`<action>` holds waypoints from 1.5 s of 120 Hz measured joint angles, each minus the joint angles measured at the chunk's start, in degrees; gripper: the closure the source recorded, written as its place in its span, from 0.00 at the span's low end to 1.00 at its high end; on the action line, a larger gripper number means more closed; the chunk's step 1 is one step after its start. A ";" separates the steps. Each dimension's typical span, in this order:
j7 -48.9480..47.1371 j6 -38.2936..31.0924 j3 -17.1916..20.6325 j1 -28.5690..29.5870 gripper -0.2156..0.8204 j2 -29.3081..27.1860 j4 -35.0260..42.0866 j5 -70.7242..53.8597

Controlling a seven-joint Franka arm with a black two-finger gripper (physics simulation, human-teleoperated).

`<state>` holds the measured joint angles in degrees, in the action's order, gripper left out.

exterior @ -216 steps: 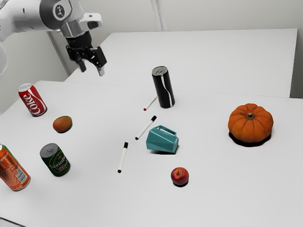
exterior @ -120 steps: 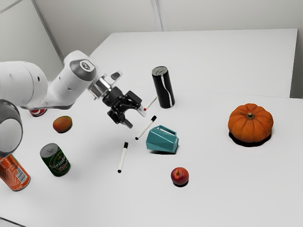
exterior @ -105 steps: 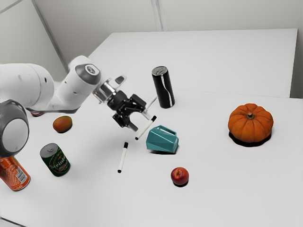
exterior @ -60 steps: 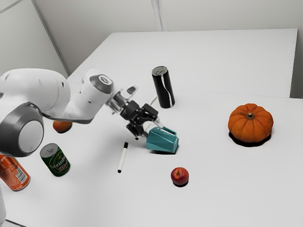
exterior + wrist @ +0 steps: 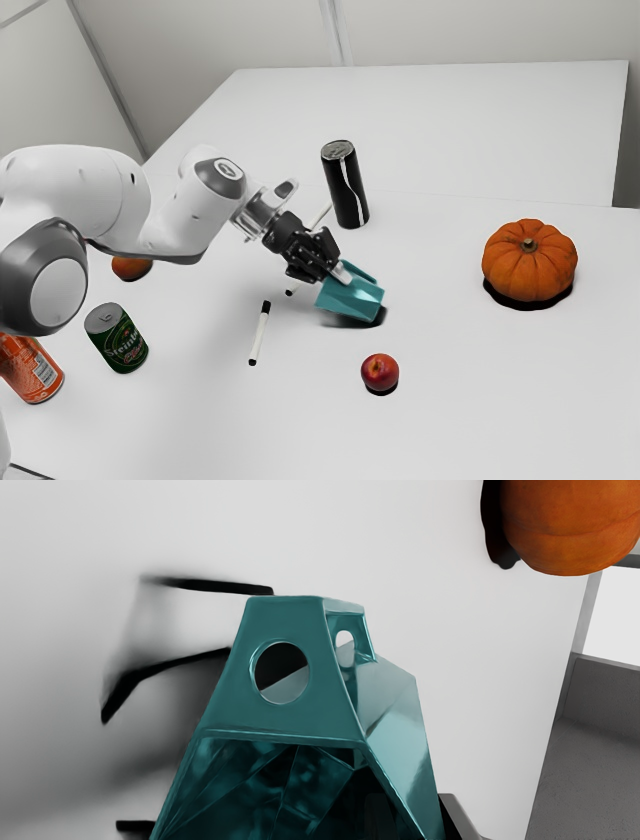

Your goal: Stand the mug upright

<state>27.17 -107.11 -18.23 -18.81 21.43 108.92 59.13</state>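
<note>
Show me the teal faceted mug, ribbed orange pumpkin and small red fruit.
Teal faceted mug (image 5: 285, 721): wrist view, holed face.
Ribbed orange pumpkin (image 5: 530, 274): exterior view, ribbed side.
Small red fruit (image 5: 380, 374): exterior view, near side.

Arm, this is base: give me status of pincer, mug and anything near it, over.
Pincer shut on mug, one finger inside it. Mug tipped, not upright. Apple nearby, not touching mug.

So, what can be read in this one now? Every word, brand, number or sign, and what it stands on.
"Stein" – on the short dark green can; its last letters are unclear.
Too small to read: print on the pale panel of the orange can; the mark on the white arm's joint.
No lettering seen on the teal faceted mug.
</note>
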 joint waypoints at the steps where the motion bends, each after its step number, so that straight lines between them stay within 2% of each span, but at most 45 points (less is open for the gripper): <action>1: -0.02 0.00 -0.01 0.00 0.85 0.00 0.00 -0.01; 24: -0.67 0.15 -0.07 -0.01 0.92 -0.77 -0.02 -0.43; 48: -1.91 -0.26 -0.20 -0.02 0.93 -4.85 -0.08 -3.26; 74: -8.09 -4.87 2.26 -0.82 0.95 -12.57 0.36 -33.47; 90: -13.63 -6.87 4.48 -1.30 0.96 -12.69 0.34 -51.78; 104: -17.93 -8.51 4.85 -1.21 0.96 -11.78 -0.15 -59.66; 115: -20.80 -9.19 5.33 -0.29 0.96 -10.81 -1.25 -62.31; 127: -23.46 -9.49 10.12 5.21 0.96 -9.06 -3.00 -63.43; 134: -24.79 -9.63 11.47 7.16 0.97 -7.98 -3.69 -63.57; 180: -31.03 -9.98 12.89 8.42 0.97 -5.35 -3.77 -60.51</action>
<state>-3.85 -117.09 -5.33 -10.39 16.08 105.15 -1.39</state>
